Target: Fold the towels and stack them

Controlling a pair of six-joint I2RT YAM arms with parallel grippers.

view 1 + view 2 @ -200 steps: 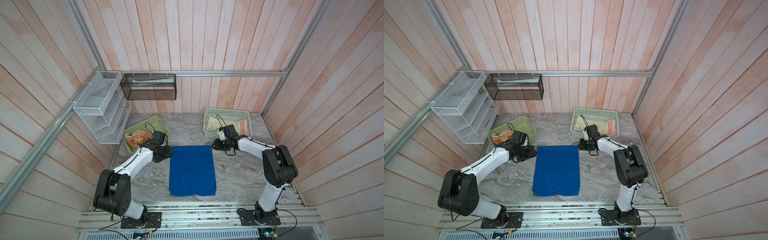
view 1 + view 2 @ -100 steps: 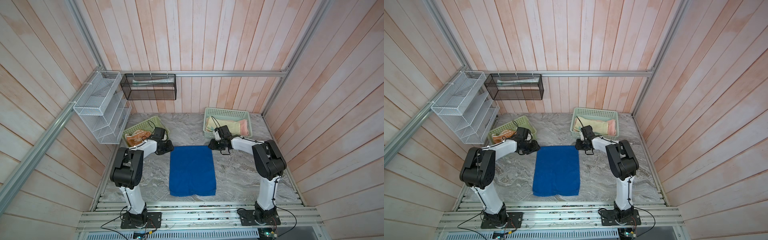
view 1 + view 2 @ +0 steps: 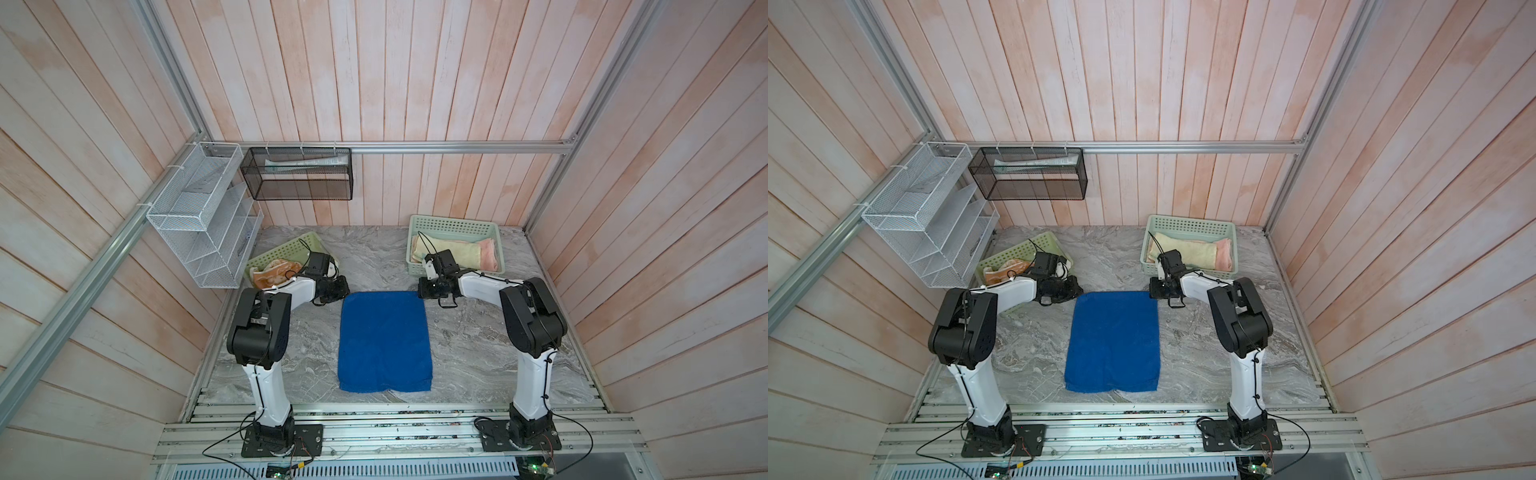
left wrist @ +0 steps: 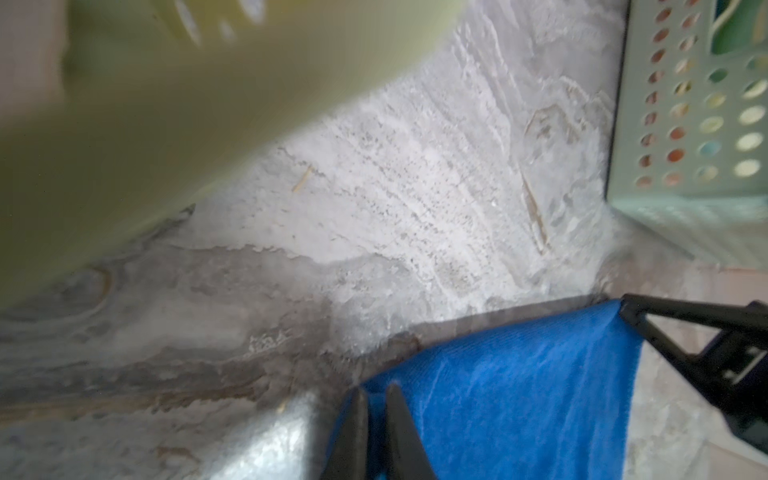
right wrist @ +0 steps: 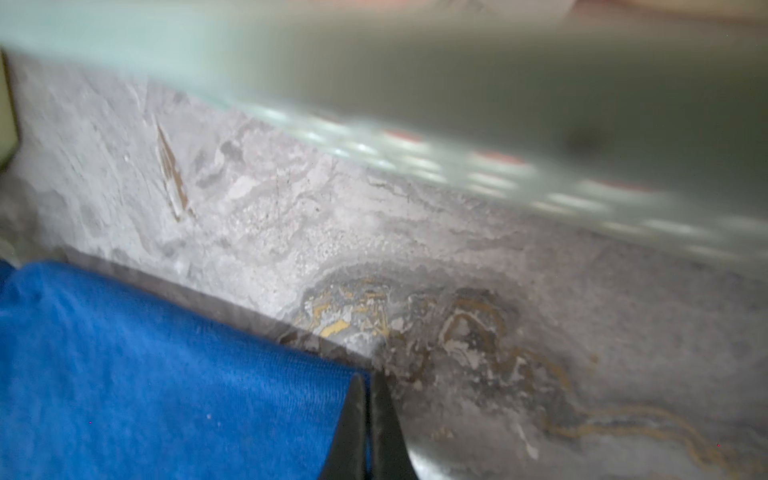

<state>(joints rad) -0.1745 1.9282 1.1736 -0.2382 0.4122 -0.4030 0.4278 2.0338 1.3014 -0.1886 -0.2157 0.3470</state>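
Note:
A royal blue towel (image 3: 384, 340) (image 3: 1113, 340) lies flat in the middle of the marble table. My left gripper (image 3: 338, 291) (image 4: 376, 390) is shut on its far left corner. My right gripper (image 3: 420, 291) (image 5: 368, 378) is shut on its far right corner, with blue cloth (image 5: 166, 374) pinched between the tips. The far hem (image 4: 519, 395) runs between the two grippers. An orange patterned towel (image 3: 274, 272) lies in the left green basket (image 3: 291, 249). A pale yellow towel (image 3: 457, 253) and a salmon-pink one (image 3: 488, 255) lie in the right green basket (image 3: 453, 226).
Both baskets stand close behind the grippers, at the back of the table. A white wire rack (image 3: 199, 220) hangs on the left wall and a black mesh shelf (image 3: 297, 178) on the back wall. Bare marble (image 3: 469, 345) flanks the towel.
Both grippers have gone from open to shut on the blue towel's far corners. Both arms' upper links have swung upright over their bases. The towel has not moved.

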